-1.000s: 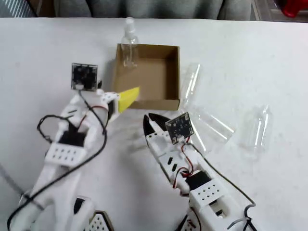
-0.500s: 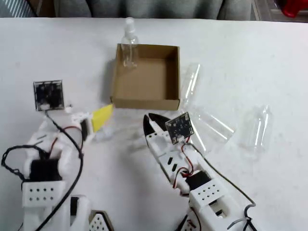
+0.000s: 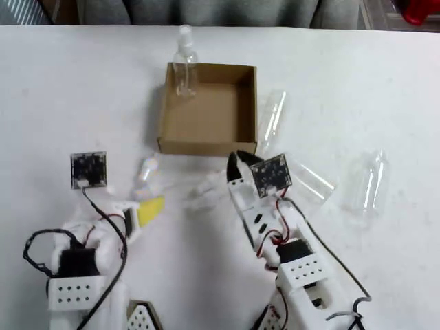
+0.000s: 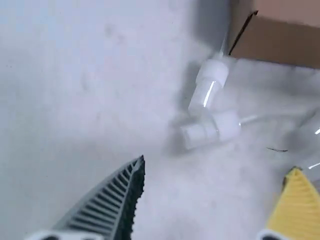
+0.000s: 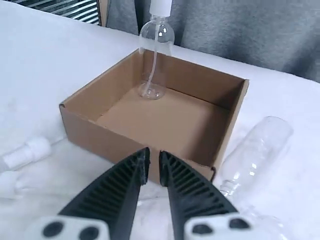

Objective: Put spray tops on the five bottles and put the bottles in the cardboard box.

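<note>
From the high view, I've got the cardboard box [image 3: 206,146] sitting mid-worktop [image 3: 69,82], and one capped bottle [image 3: 184,65] stands upright in the box's far left corner. The left gripper [image 3: 146,206] hangs well short of the box's near left corner, its yellow finger showing, with a spray top [image 3: 146,172] lying between it and that corner. A second spray top [image 3: 203,191] lies in front of the box's near wall. The right gripper [image 3: 235,163] sits just off the box's near right corner. Four empty bottles lie on their sides: the first bottle [image 3: 271,120] along the box's right wall, the second bottle [image 3: 309,180] off the near right corner beside the right arm, the third bottle [image 3: 368,182] well apart from the box on the same side, and the fourth bottle mostly hidden under the right gripper. Over to the left wrist view: my fingers are spread wide and holding nothing, and both spray tops lie touching each other ahead of them, just beside a corner of the box. Now the right wrist view: my fingers are drawn together with only a sliver of gap, nothing between them, pointing at the box's near wall. The capped bottle stands in the far corner with its dip tube showing, and the first bottle lies against the box's side.
</note>
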Tool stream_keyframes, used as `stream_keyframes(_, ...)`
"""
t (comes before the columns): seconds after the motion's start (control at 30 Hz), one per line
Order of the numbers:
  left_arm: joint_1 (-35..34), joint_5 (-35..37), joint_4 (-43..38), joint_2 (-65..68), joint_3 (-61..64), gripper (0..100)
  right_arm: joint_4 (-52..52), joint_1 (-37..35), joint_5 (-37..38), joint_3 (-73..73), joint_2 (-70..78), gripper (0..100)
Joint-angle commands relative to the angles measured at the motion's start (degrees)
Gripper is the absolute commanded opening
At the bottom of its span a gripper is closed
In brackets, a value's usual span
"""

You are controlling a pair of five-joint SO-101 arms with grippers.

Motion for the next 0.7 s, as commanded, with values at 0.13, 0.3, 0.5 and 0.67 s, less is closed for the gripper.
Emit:
stream_keyframes(0.13,-2.0,-4.6,-7.9,-14.5,10.5,39,28.1,13.2,1.1,-20.8,-0.5,1.8)
stream_keyframes(0.3,-1.9,-7.3,-1.2,-22.7,11.6,39,48.9,20.4,1.3,-35.3,0.0,1.8)
stream_keyframes(0.5,-1.8,-7.3,-0.9,-22.8,11.6,39,64.3,21.4,16.5,-40.0,0.2,1.8)
stream_keyframes(0.67,-1.7,-7.2,-0.5,-22.7,11.6,39,75.3,21.5,28.2,-40.0,0.3,1.9)
